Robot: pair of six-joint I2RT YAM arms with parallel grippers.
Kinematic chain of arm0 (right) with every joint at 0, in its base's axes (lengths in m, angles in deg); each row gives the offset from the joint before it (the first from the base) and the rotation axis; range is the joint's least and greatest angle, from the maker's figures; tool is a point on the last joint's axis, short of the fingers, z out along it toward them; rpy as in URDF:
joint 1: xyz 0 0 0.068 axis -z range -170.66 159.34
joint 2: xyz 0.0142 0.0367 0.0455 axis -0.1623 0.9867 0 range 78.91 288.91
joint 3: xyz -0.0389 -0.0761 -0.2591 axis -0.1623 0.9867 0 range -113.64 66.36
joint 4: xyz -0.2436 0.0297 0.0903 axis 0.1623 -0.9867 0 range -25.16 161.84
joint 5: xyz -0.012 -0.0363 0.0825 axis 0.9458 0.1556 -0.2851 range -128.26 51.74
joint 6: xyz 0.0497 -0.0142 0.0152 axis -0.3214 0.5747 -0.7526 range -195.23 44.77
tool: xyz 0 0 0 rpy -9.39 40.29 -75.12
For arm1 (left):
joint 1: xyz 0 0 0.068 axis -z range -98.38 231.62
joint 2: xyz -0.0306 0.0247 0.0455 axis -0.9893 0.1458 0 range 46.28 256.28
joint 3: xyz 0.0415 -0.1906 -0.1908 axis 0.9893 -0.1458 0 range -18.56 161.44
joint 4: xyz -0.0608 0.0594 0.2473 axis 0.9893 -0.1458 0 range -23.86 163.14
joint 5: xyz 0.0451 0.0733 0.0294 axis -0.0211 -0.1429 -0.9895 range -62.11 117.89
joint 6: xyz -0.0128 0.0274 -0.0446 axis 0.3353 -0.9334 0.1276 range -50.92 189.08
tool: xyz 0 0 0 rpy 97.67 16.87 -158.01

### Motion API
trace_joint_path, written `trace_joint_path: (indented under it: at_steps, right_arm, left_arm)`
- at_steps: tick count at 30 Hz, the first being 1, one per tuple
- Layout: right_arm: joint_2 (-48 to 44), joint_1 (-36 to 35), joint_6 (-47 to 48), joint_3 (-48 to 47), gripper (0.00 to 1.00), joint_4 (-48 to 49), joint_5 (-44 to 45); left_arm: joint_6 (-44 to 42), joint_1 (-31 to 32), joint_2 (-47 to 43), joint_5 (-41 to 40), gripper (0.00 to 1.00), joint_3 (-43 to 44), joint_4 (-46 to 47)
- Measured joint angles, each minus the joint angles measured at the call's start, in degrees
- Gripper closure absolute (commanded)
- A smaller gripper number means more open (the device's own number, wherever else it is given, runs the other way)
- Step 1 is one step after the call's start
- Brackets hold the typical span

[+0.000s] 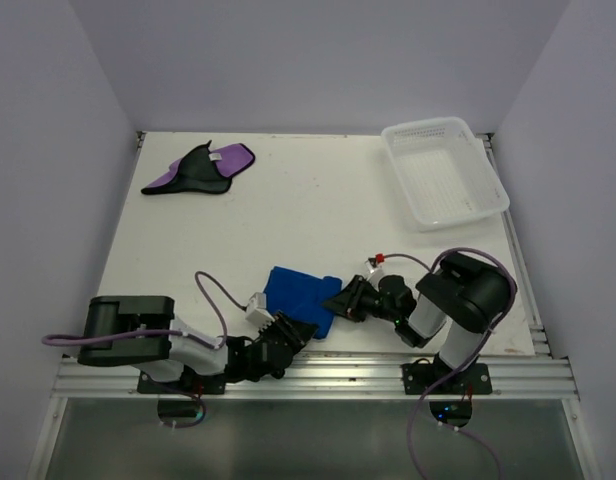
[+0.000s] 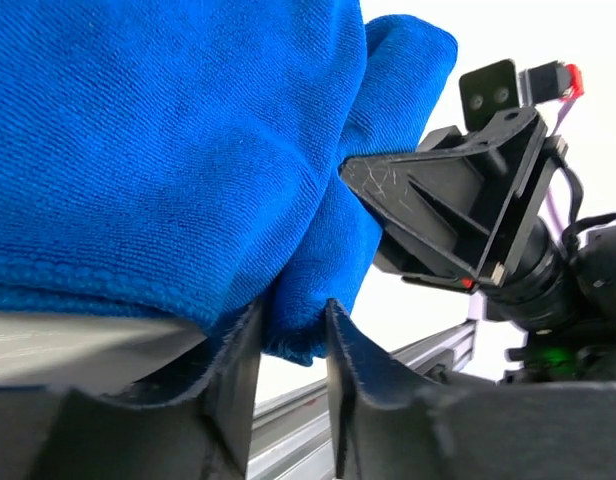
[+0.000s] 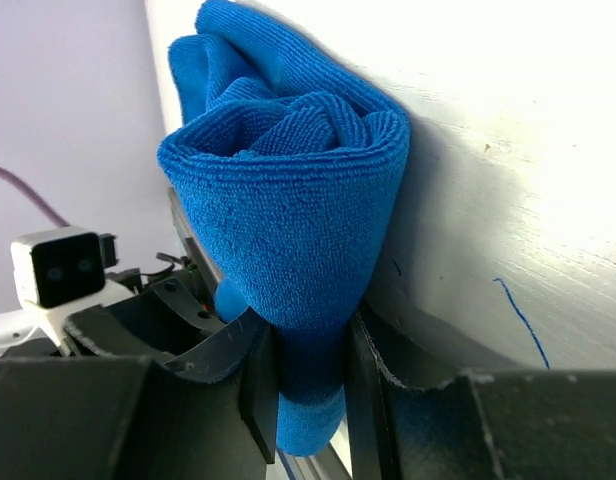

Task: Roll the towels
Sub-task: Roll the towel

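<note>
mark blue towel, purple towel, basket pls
blue towel (image 1: 300, 293): top view, middle of the folded cloth.
purple towel (image 1: 202, 168): top view, its black middle part.
basket (image 1: 444, 186): top view, bare mesh floor.

Both arms crouched low along the near edge of the worktop, grippers facing each other.
The left arm (image 1: 178, 345) lay stretched to the right, while the right arm (image 1: 463, 290) bent over at the elbow and reached left. The right gripper (image 3: 308, 335) had its jaws pinched on a fold of the blue towel (image 1: 298, 290). The left gripper (image 2: 293, 310) had its jaws narrowly apart with cloth between them, so whether it gripped was unclear.
</note>
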Motion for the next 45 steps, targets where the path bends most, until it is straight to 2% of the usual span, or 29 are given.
trace_joint_path:
  at_steps: [4, 11, 20, 24, 30, 39, 45]
  right_arm:
    - [-8.63, -0.33, 2.75, -2.97, 1.00, -15.52, 0.94]
    - [-23.47, -0.48, 10.62, -13.35, 1.00, -52.02, 9.01]
    - [-25.14, -0.39, 17.51, -25.64, 1.00, -79.87, 16.00]
    - [-22.91, -0.39, 20.37, -31.74, 1.00, -90.53, 18.80]
    - [-17.14, -0.39, 24.90, -41.27, 1.00, -103.78, 22.32]
    - [-5.60, -0.42, 29.11, -54.77, 1.00, -117.77, 25.59]
    - [-1.70, -0.46, 27.87, -60.76, 1.00, -125.81, 30.47]
  left_arm:
    - [-1.97, 0.39, -5.16, -0.24, 0.56, -0.02, -7.02]
    - [-4.00, 3.34, -14.01, -2.40, 0.56, -0.04, -22.18]
    - [-7.10, 4.94, -19.85, -4.83, 0.56, -0.04, -30.64]
    - [-11.28, 5.14, -20.24, -5.70, 0.56, -0.04, -30.01]
    - [-19.54, 5.16, -20.61, -7.06, 0.54, -0.22, -23.91]
    - [-31.19, 5.16, -21.11, -9.20, 0.53, -0.24, -12.46]
    - [-38.16, 5.14, -14.88, -10.14, 0.51, -0.13, -2.14]
